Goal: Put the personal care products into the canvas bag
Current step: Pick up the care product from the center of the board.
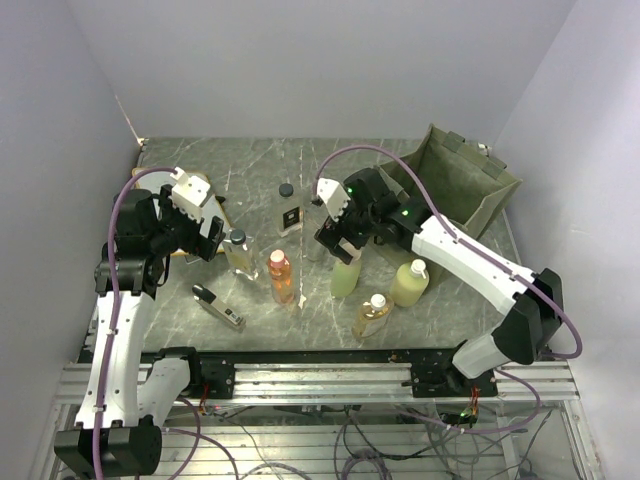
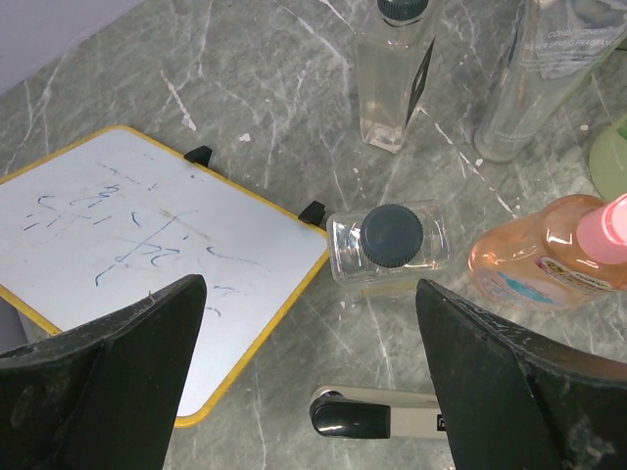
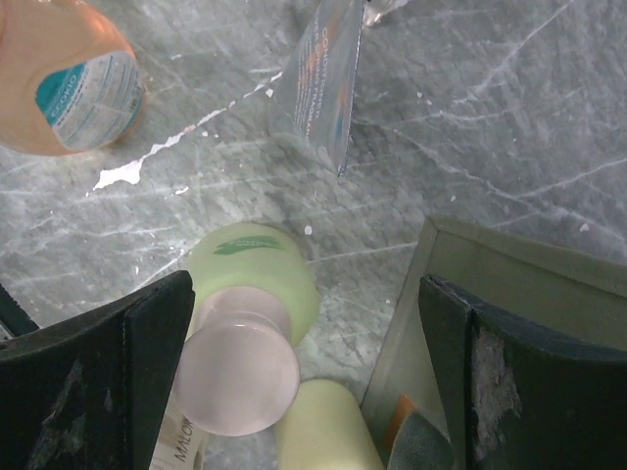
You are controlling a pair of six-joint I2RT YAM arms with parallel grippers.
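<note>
Canvas bag (image 1: 455, 185) stands open, mouth up.
Bottles all outside bag, upright on table (image 1: 180, 300), left of bag:
- yellow-green bottle (image 1: 410, 282) and pink-capped pale green bottle closest to bag
- amber bottle next
- orange bottle (image 1: 282, 275) and clear square bottle (image 1: 240, 252) well left of bag

Right gripper (image 1: 335, 235) hovers over pink-capped bottle, jaws spread wide, nothing grasped.
Left gripper (image 1: 208, 238), farthest from bag, hangs above clear square bottle, jaws released, nothing grasped.
White board (image 2: 127, 255) lies beyond it, away from bag.
</note>
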